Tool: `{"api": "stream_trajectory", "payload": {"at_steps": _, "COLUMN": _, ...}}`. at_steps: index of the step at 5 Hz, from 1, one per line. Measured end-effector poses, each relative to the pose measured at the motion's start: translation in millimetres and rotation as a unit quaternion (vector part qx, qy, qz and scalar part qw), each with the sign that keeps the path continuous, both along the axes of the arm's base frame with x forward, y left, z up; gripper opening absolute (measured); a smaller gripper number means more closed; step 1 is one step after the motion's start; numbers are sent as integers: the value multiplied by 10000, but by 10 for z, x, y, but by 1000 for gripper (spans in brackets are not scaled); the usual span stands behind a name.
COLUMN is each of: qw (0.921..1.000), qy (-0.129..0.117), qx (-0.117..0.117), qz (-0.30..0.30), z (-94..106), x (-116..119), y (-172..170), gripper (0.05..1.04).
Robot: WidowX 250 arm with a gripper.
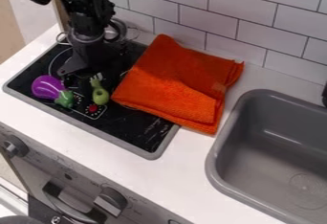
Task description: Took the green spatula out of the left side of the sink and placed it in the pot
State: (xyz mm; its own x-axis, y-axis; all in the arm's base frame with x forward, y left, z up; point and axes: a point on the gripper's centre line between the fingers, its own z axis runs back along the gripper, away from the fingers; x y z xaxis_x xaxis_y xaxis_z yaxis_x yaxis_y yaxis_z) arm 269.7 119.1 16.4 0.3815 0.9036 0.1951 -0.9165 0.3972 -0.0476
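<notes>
— Item one?
— Gripper (91,69), black, over the stovetop (137,144), back from its front edge. Spread or pressed together: cannot tell.
— Item two, outward?
— Green piece (100,95), lying on the stovetop just in front of the gripper, toward the front edge. Possibly the spatula; shape inconclusive.
— Beside it?
— Toy eggplant (47,87), purple, near the left corner.
— Behind?
— Metal pot (119,28), partly hidden, at the back edge.
— Step in hand?
— Likely picking up, if that is the spatula: next, secure it, lift, carry back, lower into the pot.
</notes>
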Motion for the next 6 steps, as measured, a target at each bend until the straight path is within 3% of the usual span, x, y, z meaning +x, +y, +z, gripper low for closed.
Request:
{"api": "stream_trajectory", "payload": {"at_steps": 1, "qw": 9998, "qy": 88, "qx": -157, "qz": 99, "z": 21, "x": -3, "y": -21, "gripper": 370}}
{"api": "stream_trajectory", "payload": {"at_steps": 2, "qw": 9994, "qy": 139, "qx": -258, "qz": 201, "z": 28, "x": -66, "y": 49, "gripper": 310}}
{"api": "stream_trajectory", "payload": {"at_steps": 3, "qw": 9986, "qy": 284, "qx": -334, "qz": 299, "z": 93, "x": -102, "y": 157, "gripper": 310}}
{"api": "stream_trajectory", "payload": {"at_steps": 4, "qw": 9978, "qy": 134, "qx": -286, "qz": 575, "z": 290, "x": -76, "y": 293, "gripper": 310}}
{"api": "stream_trajectory", "payload": {"at_steps": 5, "qw": 9950, "qy": -260, "qx": -29, "qz": 962, "z": 415, "x": 8, "y": 443, "gripper": 310}}
{"api": "stream_trajectory", "payload": {"at_steps": 6, "qw": 9932, "qy": -397, "qx": -209, "qz": 1079, "z": 636, "x": 205, "y": 593, "gripper": 310}}
